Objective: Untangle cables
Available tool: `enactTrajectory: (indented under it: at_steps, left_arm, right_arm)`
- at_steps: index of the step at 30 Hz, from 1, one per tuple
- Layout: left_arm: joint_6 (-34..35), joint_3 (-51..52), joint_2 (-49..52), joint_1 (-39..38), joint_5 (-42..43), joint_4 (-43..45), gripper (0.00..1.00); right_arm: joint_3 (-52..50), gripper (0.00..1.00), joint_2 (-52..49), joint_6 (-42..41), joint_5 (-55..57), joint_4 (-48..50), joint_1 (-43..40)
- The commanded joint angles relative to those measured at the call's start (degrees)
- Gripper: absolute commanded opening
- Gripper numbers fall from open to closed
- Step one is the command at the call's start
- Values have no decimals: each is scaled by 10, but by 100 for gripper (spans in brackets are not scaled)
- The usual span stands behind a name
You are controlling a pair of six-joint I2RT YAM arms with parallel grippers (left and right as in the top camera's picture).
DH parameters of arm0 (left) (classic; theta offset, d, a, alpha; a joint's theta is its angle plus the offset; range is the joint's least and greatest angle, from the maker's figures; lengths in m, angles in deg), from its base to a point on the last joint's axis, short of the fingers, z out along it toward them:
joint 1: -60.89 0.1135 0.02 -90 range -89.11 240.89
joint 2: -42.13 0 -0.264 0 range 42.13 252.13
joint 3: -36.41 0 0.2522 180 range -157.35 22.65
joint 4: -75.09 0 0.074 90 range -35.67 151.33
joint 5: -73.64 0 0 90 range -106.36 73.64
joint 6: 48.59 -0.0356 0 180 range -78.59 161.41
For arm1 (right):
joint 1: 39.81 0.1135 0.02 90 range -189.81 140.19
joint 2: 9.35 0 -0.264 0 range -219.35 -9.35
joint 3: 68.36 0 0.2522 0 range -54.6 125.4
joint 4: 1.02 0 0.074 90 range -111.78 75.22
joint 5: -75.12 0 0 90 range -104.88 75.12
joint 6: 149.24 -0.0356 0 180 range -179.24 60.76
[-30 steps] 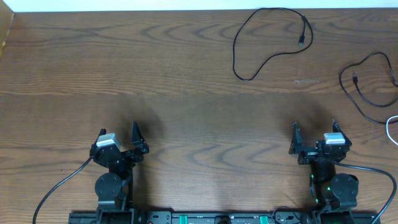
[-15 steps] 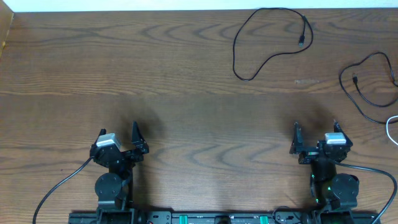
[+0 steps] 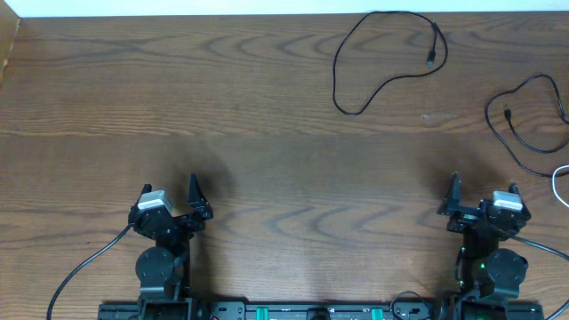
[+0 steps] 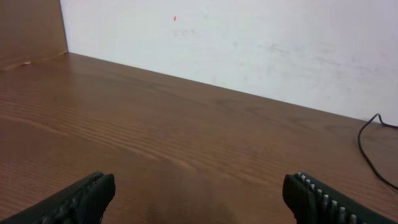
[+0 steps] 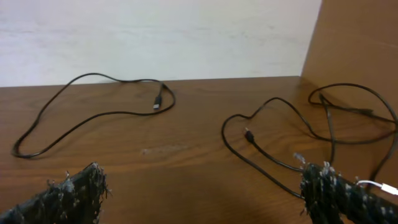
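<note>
A wide table (image 3: 267, 133) of dark brown wood, with a strong grain running from left to right, fills almost the whole overhead view. Behind the table's far edge stands a plain white wall (image 4: 249, 43), a little marked. A brown panel (image 5: 360, 37) closes the table's right end, and a second brown panel (image 4: 31, 28) stands at the table's left end.

The left gripper (image 3: 169, 185) is at the near left part of the table, its jaws spread wide and holding nothing. The right gripper (image 3: 484, 183) is at the near right part of the table, also spread fully and holding nothing.

The cables lie on the wood, well apart from both grippers. One black cable (image 3: 335, 80) makes an open loop by the table's far edge, to the right of the middle, with its plug (image 3: 431, 60) inside the loop's right side. The second black cable (image 3: 490, 116) lies in loose curves at the table's right edge and partly leaves the overhead view. The white cable (image 3: 557, 178) shows only as a small curve at the table's right edge, closer to the near side than the second black cable; whether the two touch I cannot tell
</note>
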Motion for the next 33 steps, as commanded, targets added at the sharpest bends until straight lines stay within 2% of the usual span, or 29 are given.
enactTrajectory:
  at_steps: [1, 10, 20, 33]
  left_arm:
    - [-8, 9, -3, 2, -20, -24, 91]
    - [-8, 9, -3, 2, -20, -24, 91]
    - [-8, 9, -3, 2, -20, -24, 91]
    - [-8, 9, -3, 2, -20, -24, 91]
  right_arm:
    - [-1, 99, 5, 3, 3, -2, -1]
    - [-1, 99, 5, 3, 3, -2, 10]
    - [-1, 99, 5, 3, 3, -2, 76]
    - [-1, 99, 3, 3, 2, -2, 77]
